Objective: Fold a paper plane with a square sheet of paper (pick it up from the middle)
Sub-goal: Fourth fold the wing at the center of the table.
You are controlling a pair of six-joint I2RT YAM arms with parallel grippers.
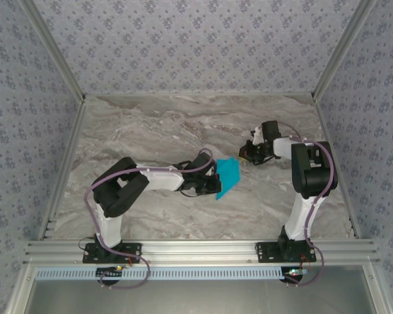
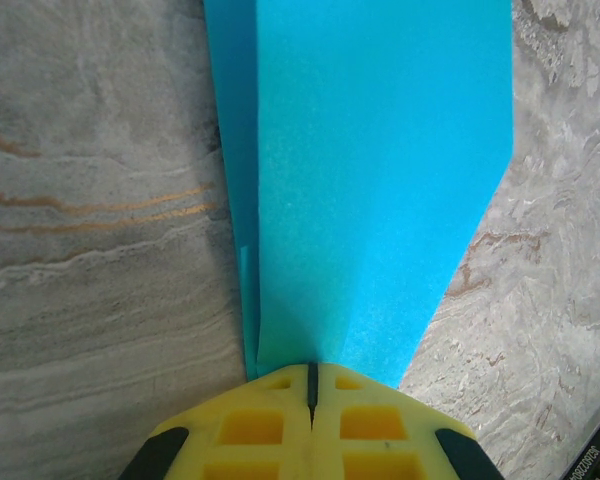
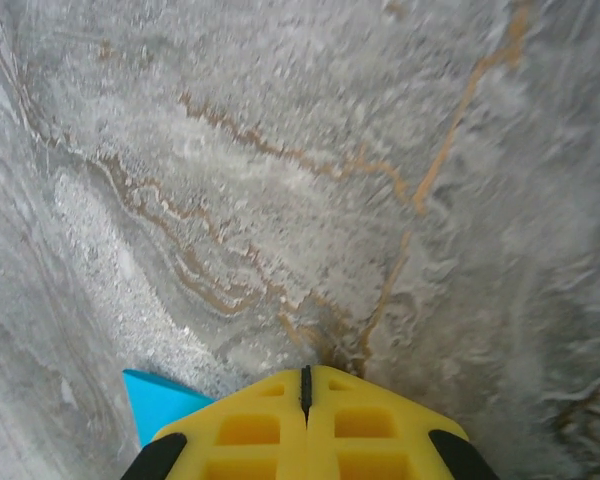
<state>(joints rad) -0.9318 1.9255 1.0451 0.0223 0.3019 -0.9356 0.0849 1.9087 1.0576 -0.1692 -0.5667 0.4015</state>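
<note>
The cyan-blue sheet of paper (image 1: 228,175) lies on the marble table, folded into a tapering shape with a long crease near its left edge (image 2: 380,180). My left gripper (image 1: 214,178) is shut. Its yellow fingertips (image 2: 280,400) rest on top of the paper's narrow end, and the paper passes flat beneath them rather than between them. My right gripper (image 1: 246,156) is also shut and empty, just right of the paper's far corner, over bare table. A small corner of the paper (image 3: 155,400) shows beside its left finger.
The marble table (image 1: 183,124) is walled in by patterned panels at the back and on both sides. An aluminium rail (image 1: 196,250) carrying both arm bases runs along the near edge. The right arm's elbow (image 1: 314,167) stands tall at the right.
</note>
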